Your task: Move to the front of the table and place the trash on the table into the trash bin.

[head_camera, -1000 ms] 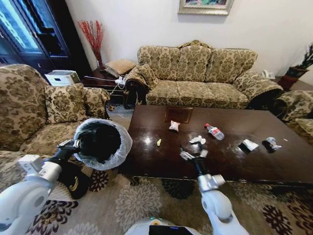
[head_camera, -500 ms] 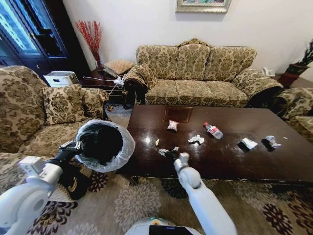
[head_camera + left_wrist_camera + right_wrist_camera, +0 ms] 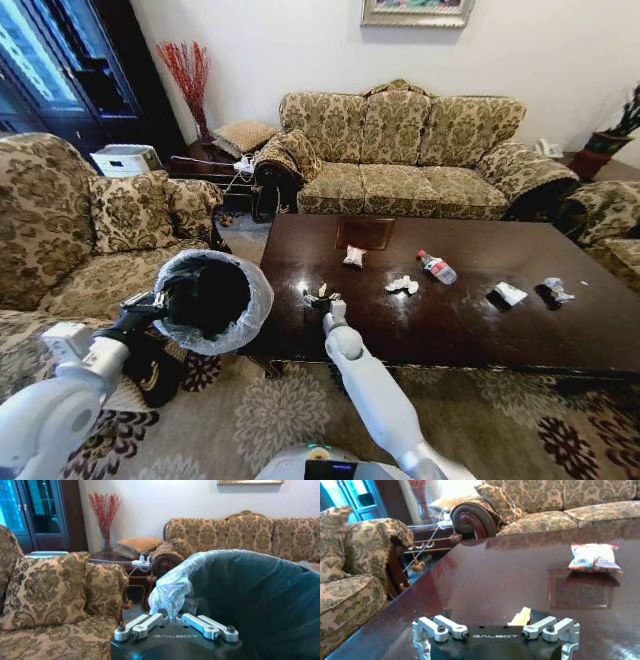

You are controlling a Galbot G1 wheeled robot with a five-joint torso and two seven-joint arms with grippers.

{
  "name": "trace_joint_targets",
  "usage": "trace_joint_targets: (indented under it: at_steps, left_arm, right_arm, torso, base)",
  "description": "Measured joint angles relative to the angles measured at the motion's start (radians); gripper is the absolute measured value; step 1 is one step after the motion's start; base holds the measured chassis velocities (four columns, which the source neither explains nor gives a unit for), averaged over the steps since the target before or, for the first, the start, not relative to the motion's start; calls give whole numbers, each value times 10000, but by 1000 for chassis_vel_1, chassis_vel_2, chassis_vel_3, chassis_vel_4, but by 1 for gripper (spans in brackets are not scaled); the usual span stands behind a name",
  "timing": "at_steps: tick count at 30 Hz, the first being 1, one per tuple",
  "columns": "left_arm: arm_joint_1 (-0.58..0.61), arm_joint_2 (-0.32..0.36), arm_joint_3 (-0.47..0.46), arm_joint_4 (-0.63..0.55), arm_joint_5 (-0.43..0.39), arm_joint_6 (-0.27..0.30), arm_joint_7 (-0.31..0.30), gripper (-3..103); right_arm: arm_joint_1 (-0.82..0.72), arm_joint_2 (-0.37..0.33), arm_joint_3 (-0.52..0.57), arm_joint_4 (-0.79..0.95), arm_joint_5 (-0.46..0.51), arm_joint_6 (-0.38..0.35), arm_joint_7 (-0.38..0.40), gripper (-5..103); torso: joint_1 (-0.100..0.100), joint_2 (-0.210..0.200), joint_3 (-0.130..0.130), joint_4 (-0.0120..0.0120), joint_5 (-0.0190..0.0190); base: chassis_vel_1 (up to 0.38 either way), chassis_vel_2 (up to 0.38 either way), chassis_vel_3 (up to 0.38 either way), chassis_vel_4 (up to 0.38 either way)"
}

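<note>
The right gripper [image 3: 322, 299] hangs over the table [image 3: 470, 330] near its left end, fingers apart around the small yellow scrap [image 3: 521, 617]; a shallow close could flick it away. The left gripper [image 3: 175, 625] is clamped on the bag-lined trash bin [image 3: 212, 298] beside the table, and a slipping liner could drop it.

Clearly a home living room. Furnished with a three-seat sofa [image 3: 415, 150] and an armchair [image 3: 70, 225] in matching floral damask, around a dark glossy wooden coffee table [image 3: 470, 320]. Floored with a patterned carpet [image 3: 290, 410]. Decorated with a framed picture [image 3: 415, 12] on the white wall, red branches in a vase [image 3: 190, 85], and a dark glass-door cabinet [image 3: 60, 70].
</note>
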Motion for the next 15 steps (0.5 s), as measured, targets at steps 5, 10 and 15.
trace_joint_targets:
  at_steps: [5, 10, 15]
  left_arm:
    - [-38, 72, 12, 6, -32, 0, -29, 1]
    - [18, 11, 0, -34, -52, -5, -59, 1]
    - [31, -31, 33, -146, -55, -76, -106, 1]
  right_arm:
    - [144, 205, 158, -447, -159, 203, -31, 100]
    - [264, 260, 258, -795, -278, 254, -39, 94]
    - [221, 264, 274, -939, -354, 165, -8, 78]
  torso:
    - [1, -1, 0, -2, -1]
    - [1, 0, 0, -1, 0]
    - [1, 0, 0, 0, 1]
  base:
    - [0, 0, 0, 0]
    - [0, 0, 0, 0]
    - [0, 0, 0, 0]
